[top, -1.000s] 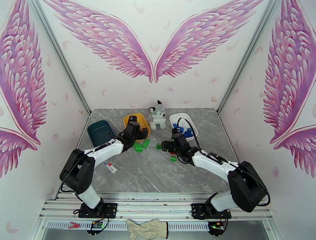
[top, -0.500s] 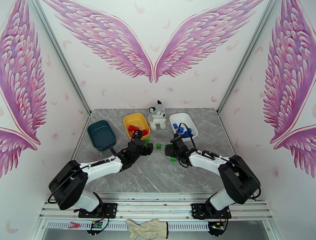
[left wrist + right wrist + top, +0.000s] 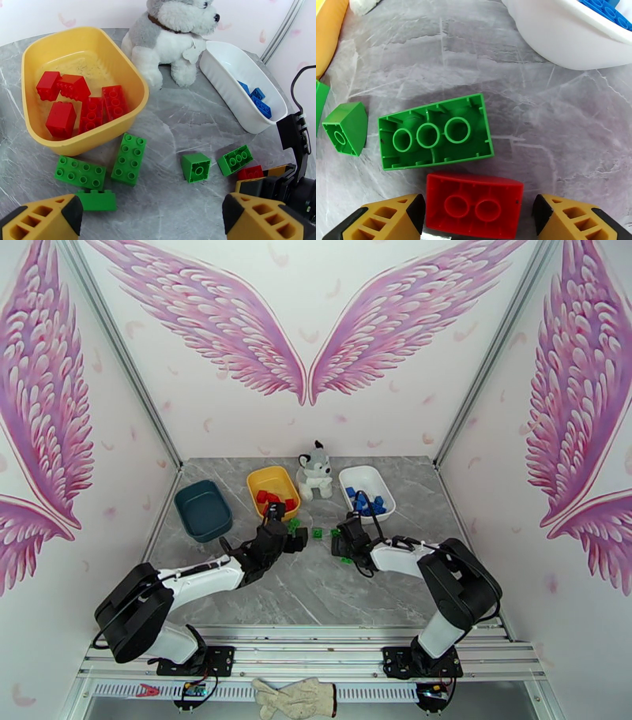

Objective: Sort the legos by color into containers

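Right wrist — right fingers [image 3: 387, 221] apart, astride a red lego [image 3: 474, 205]; left wrist — left fingers [image 3: 260, 217] wide apart

Bright, even light from overhead leaves only soft, faint shadows on the table [image 3: 316, 587] (the darkest under the white tub [image 3: 568, 43]). Wrist views are sharp but bow straight edges near their borders

Grey marble tabletop [image 3: 316, 595] between white walls [image 3: 308, 429] with pink wings [image 3: 229, 327]
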`<move>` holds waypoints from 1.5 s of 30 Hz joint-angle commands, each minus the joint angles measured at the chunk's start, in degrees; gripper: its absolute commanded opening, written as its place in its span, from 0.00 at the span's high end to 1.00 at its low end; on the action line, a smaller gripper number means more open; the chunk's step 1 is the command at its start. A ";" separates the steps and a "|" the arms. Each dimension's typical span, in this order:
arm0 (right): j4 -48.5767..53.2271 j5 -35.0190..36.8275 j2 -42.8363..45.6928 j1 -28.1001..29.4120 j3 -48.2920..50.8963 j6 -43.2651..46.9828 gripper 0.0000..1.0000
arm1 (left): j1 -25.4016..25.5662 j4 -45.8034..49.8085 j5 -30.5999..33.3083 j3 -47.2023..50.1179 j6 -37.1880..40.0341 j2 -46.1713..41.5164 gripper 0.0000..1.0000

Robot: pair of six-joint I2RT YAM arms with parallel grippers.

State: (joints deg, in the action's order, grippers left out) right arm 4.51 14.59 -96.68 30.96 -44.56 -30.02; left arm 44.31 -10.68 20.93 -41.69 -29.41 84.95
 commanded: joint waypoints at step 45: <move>2.01 -20.78 -21.43 8.42 -41.96 1.39 0.53 | -15.15 10.70 -1.43 19.65 -6.36 -29.60 0.01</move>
State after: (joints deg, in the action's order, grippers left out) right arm 4.14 -3.75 -115.50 39.18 -81.71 -28.69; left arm 30.00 -2.55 20.38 -23.44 -35.31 58.04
